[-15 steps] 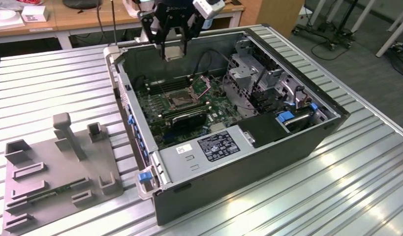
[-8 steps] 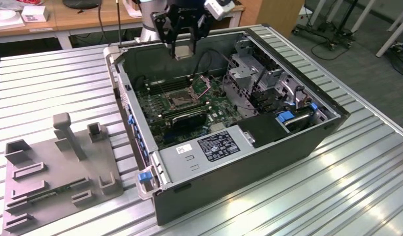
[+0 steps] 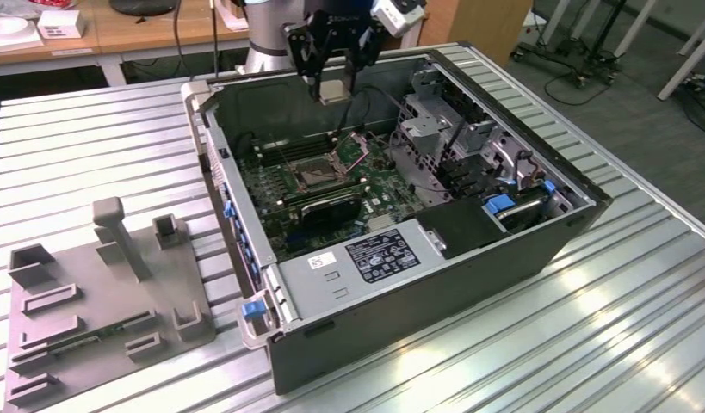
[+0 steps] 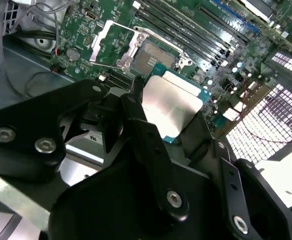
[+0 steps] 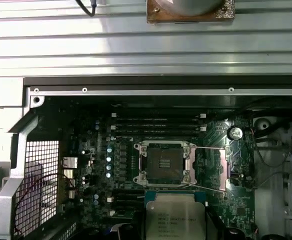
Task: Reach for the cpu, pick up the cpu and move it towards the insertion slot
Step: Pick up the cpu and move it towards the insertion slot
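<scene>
1. In the exterior view you see the gripper (image 3: 332, 86) hanging above the open computer case (image 3: 444, 284), over the rear part of the green motherboard (image 3: 318, 185). Between its black fingers there is a pale flat piece, which is the cpu (image 3: 332, 88).

2. In the second wrist view the cpu (image 4: 172, 107) shows its silvery-white metal top with a green edge around it. The dark fingers (image 4: 136, 112) press on its sides, so the pincer is closed on the chip and carries it in the air.

3. In the first wrist view the cpu (image 5: 175, 217) is seen with several lines of grey print on its top (the letters are too small to make out). It sits just beside the insertion slot (image 5: 165, 164) in this picture, not yet over it.

4. The insertion slot (image 3: 315, 175) lies in the middle of the motherboard, a dark square with a silvery frame. In the second wrist view the insertion slot (image 4: 155, 55) is uncovered, and its metal cover plate (image 4: 113, 44) is folded open to the side.

5. The long black memory slots (image 5: 156, 125) run beside the socket, toward the case wall.

6. A white label with black print (image 3: 381, 254) is stuck on the grey metal box at the front of the case; a smaller white sticker (image 3: 324, 260) sits next to it. You cannot read either one.

7. At the exterior view's left the grey fixture plate (image 3: 100, 318) lies on the ribbed metal table (image 3: 627, 327), well apart from the case.
</scene>
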